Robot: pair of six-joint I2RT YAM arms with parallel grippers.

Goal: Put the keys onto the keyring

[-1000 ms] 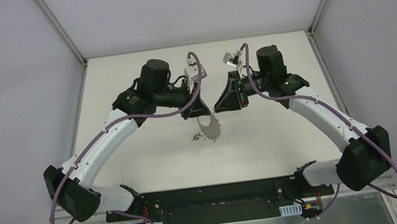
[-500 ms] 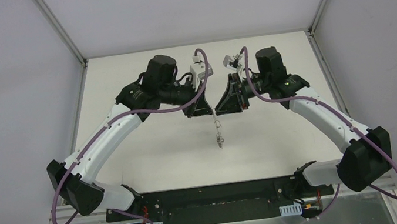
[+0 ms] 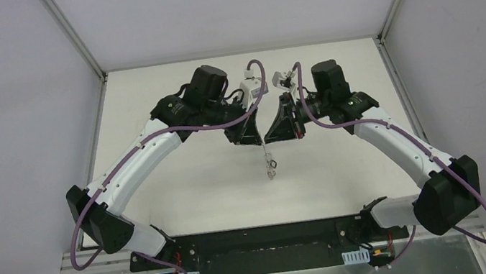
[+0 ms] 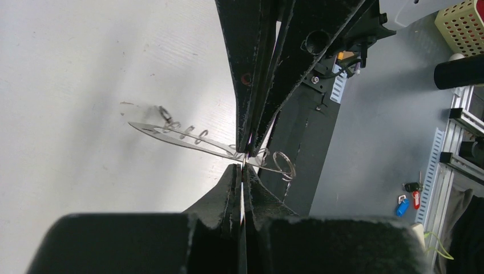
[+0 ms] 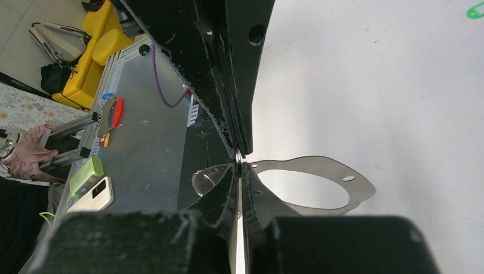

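Observation:
The keyring is a flat silver loop that hangs edge-on above the table, between the two grippers. My left gripper and right gripper meet tip to tip at its top, and both are shut on its rim. In the left wrist view my left gripper pinches the loop, which carries small silver rings. In the right wrist view my right gripper pinches the loop. A small bright green key head lies on the table, far from both grippers. The black tag lies off the table, by the red and blue tags.
The white table lies under the hanging loop. The black base plate runs along the near edge. Metal frame posts stand at the back corners. A small split ring hangs on the loop beside my right fingers.
The left arm has swung a little right, its fingertips staying at the right gripper. The keyring has turned from face-on to edge-on. The right arm has barely moved.

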